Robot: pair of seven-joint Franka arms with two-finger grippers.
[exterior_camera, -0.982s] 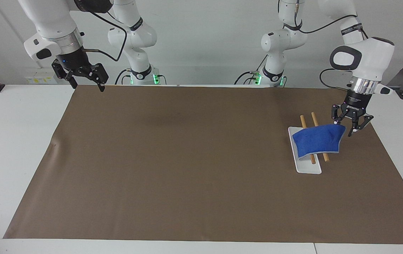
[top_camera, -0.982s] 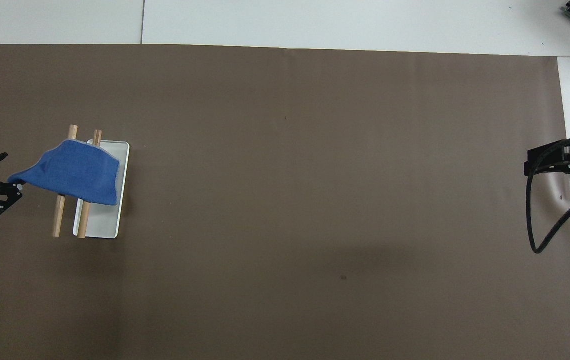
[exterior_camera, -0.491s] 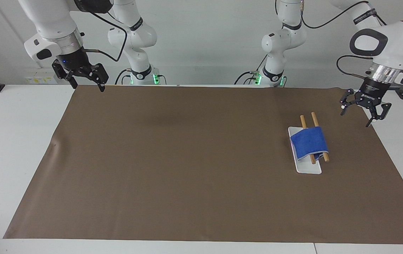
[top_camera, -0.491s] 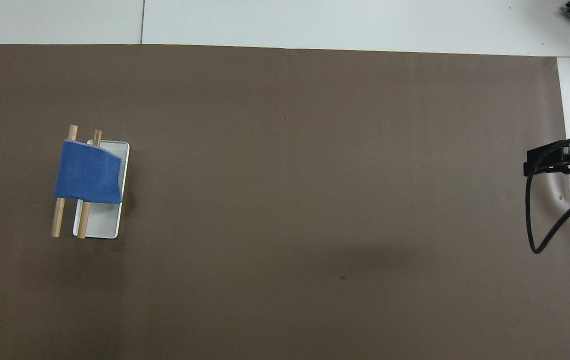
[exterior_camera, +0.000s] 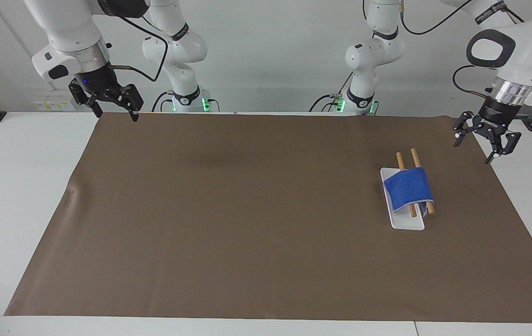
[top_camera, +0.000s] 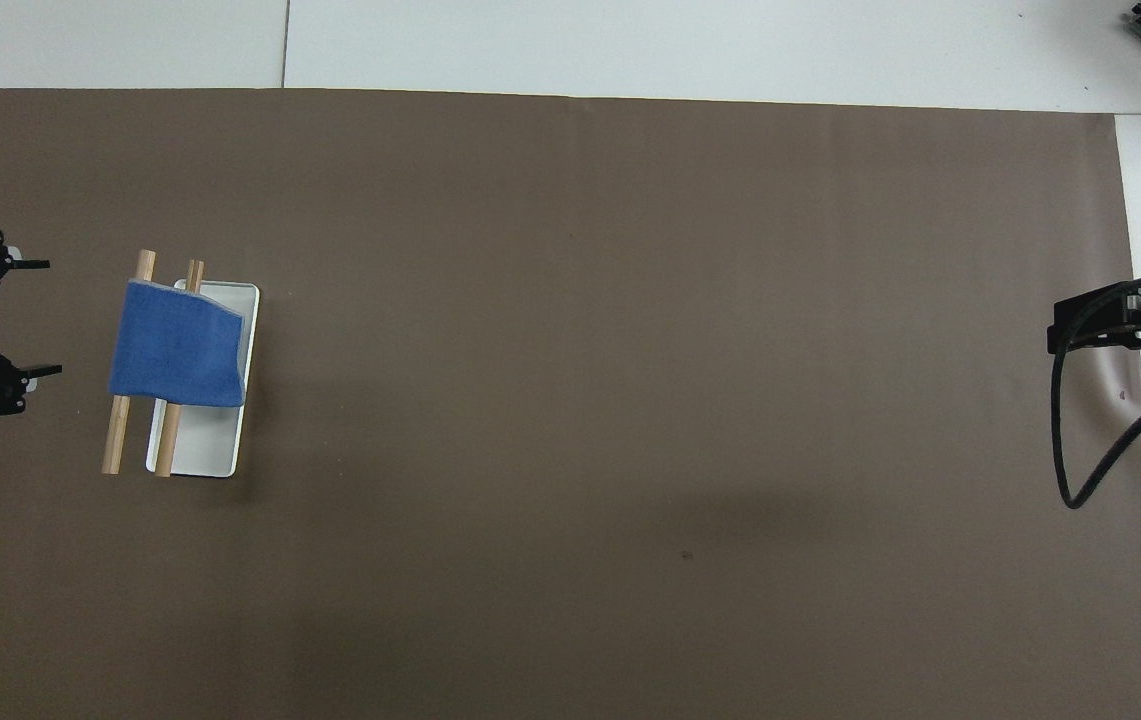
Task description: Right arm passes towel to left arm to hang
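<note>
Black and splayed wide, the left claw hangs empty in the air over the edge of the brown mat at the left arm's end of the table, its two fingertips clearly parted and gripping nothing. It sits apart from the towel, which touches neither claw. From the claw a silver wrist ring leads up into the white left arm, which bends away toward its base.

Just beside that claw's spot, toward the middle of the mat, the blue towel is draped across two wooden dowels of a small rack, whose white base plate lies flat on the mat. The dowels stick out of the cloth at both ends, and the towel's lower edge hangs down over the plate.

At the right arm's end of the table, the right claw waits in the air over the middle of the mat's side edge, fingers spread open and holding nothing, below the white right arm
</note>
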